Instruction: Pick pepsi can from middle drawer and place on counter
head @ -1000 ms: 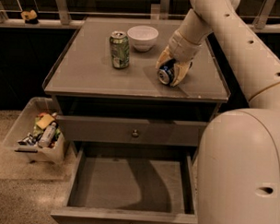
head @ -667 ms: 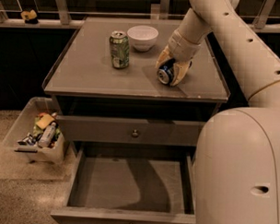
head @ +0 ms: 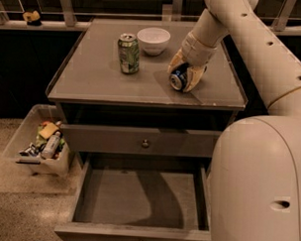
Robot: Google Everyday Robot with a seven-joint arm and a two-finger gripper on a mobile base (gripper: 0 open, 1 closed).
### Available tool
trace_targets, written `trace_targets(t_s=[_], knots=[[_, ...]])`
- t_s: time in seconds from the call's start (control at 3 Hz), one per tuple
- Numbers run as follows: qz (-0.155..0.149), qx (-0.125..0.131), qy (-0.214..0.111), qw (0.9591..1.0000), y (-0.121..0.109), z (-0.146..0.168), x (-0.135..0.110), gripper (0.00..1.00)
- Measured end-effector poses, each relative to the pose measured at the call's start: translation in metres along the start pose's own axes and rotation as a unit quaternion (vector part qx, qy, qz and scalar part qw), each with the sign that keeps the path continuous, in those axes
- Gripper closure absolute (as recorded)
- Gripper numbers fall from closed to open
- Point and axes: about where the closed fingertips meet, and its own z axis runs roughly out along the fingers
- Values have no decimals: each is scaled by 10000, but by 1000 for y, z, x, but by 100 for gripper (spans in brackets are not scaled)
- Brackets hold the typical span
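- The arm (head: 242, 36) slants down from 1 o'clock, its wrist bent toward the counter (head: 92, 76).
- The gripper (head: 184, 76) sits at the counter's 4 o'clock, its fingers (head: 193, 79) opening around the pepsi can (head: 178, 80), which is tipped sideways.
- The middle drawer (head: 113, 200) is pulled out at 6 o'clock.

I could read no lettering anywhere. The markings on the pepsi can (head: 179, 80), in my opening gripper (head: 184, 77) at the right side of the counter (head: 92, 83), were illegible, as was the green can's (head: 128, 54) pattern.
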Motion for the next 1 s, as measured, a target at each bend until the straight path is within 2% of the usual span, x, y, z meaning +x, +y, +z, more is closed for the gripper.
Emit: trace_targets(t_s=[0.33,0.67,1.0], knots=[[0,0,0,10000,0,0,0,14],[0,0,0,10000,0,0,0,0],[0,0,0,10000,0,0,0,0]])
